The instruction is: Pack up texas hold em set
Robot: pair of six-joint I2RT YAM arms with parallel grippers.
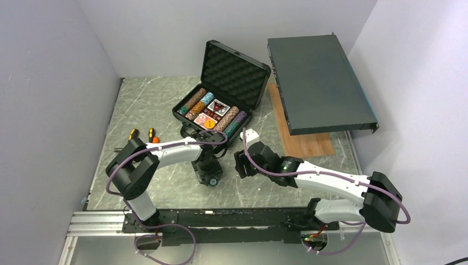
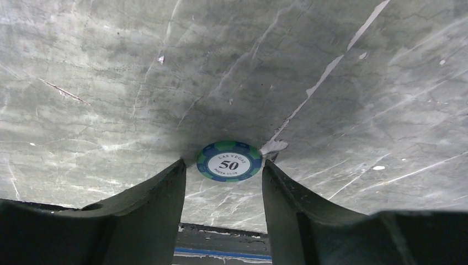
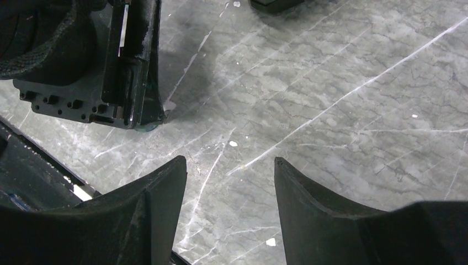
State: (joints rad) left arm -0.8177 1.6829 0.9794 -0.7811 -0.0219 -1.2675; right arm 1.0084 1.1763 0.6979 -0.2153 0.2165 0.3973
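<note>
Top external: we see the case [image 1: 212, 118] mid-table, its long axis running far-left to near-right. The lid [image 1: 234, 72] stands up on the far-right side, and chip rows [image 1: 194, 103] and cards [image 1: 212, 113] are inside. Left wrist: one loose chip [image 2: 229, 161] lies flat on the table [image 2: 110, 83], face up, with "50" reading upright. The left gripper [image 2: 223, 163] straddles it, jaws slightly wider than the chip, and one finger [image 2: 287, 199] sits just beside the rim. We can't tell contact. The right gripper [image 3: 229, 161] hangs near it over the table, jaws wide apart, holding nothing.
</note>
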